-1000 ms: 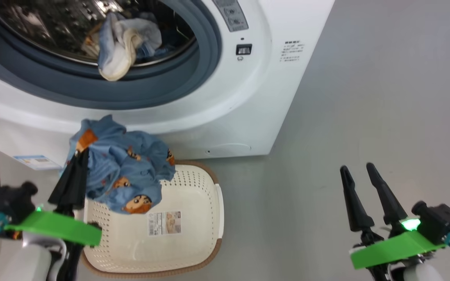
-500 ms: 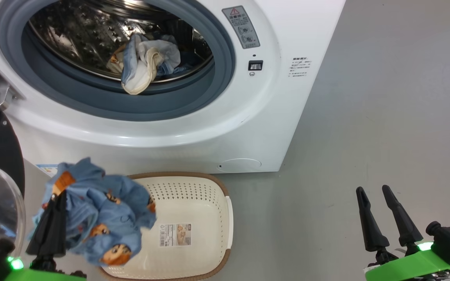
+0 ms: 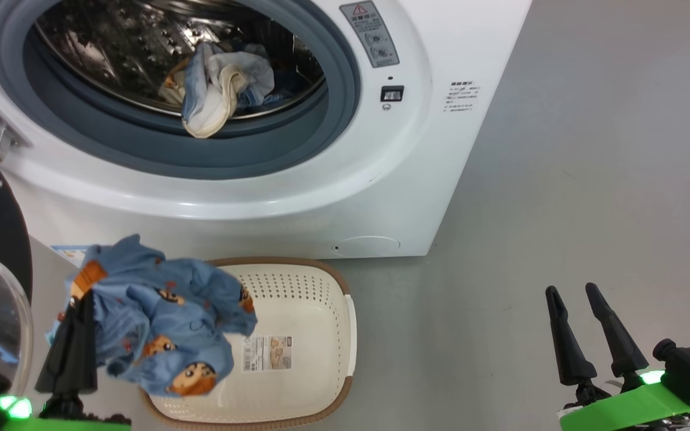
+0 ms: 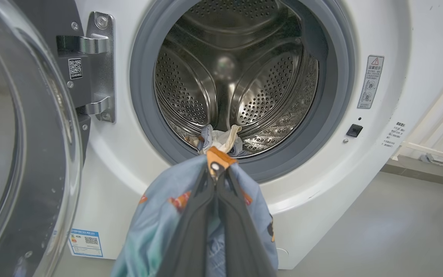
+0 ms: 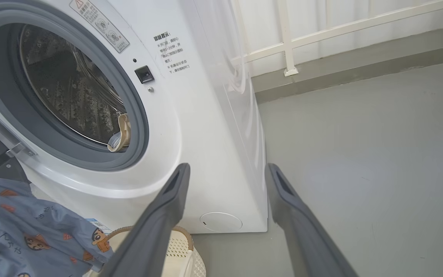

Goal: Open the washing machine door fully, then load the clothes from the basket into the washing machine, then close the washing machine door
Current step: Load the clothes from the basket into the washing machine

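blue cartoon-print garment [image 3: 159, 317] is pinched in the clamped left gripper [image 3: 85, 297], dangling over the basket [image 3: 297, 287]; cream garment [image 3: 213, 114] lies at the drum [image 4: 244, 77] lip; door [image 4: 21, 154] is wide open; right gripper [image 3: 571, 289] spread, empty; mid-loading, next it needs lifting into the drum

Grey floor [image 3: 566, 179], bare at right; white washing machine [image 3: 345, 203] stands on it, cream basket [image 3: 309, 305] just in front.
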You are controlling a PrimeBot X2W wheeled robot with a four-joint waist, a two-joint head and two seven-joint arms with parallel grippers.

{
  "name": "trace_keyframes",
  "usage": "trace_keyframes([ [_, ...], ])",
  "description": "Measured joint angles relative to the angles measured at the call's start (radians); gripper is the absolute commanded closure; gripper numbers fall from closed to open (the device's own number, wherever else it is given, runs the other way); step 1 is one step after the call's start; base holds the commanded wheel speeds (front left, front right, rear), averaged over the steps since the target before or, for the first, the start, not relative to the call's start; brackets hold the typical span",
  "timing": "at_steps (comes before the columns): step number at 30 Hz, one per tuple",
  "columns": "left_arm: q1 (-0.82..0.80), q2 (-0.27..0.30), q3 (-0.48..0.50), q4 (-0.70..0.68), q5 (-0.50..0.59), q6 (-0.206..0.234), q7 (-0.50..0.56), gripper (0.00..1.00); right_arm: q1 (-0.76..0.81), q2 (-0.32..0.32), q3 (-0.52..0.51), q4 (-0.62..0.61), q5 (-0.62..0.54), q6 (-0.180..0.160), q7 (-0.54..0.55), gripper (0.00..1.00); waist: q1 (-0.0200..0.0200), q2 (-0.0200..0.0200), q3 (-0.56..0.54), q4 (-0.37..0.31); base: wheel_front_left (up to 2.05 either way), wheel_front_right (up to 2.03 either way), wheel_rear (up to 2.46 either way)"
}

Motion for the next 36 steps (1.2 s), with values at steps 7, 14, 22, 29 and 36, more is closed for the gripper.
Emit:
trace_keyframes([
  [7,-0.148,-0.002,-0.005,0.029,-0.034,-0.004,0.0,1.0,-0.004,0.005,0.013,-0.002,-0.005,0.0,0.0,0.0,0.0,0.0,0.029,0.002,0.0,0.0,0.0],
  [14,-0.324,0.0,-0.006,0.045,-0.038,-0.004,0.002,1.0,-0.032,0.01,0.02,-0.003,-0.007,0.0,0.0,0.0,0.0,0.0,0.061,0.0,0.0,0.0,0.0],
  [22,-0.543,0.0,-0.018,0.107,-0.038,-0.004,0.006,1.0,-0.056,0.03,0.031,-0.003,-0.015,0.0,0.0,0.0,0.0,0.0,0.1,-0.013,0.0,0.0,0.0],
  [29,-0.707,-0.007,-0.079,0.282,-0.021,-0.013,0.006,1.0,-0.1,0.039,0.047,-0.004,-0.015,0.0,0.0,0.0,0.0,0.0,0.135,-0.027,0.0,0.0,0.0],
  [36,-0.865,-0.024,-0.139,0.603,-0.019,-0.015,0.004,1.0,-0.148,0.058,0.068,-0.003,-0.018,0.0,0.0,0.0,0.0,0.0,0.174,-0.06,0.0,0.0,0.0],
])
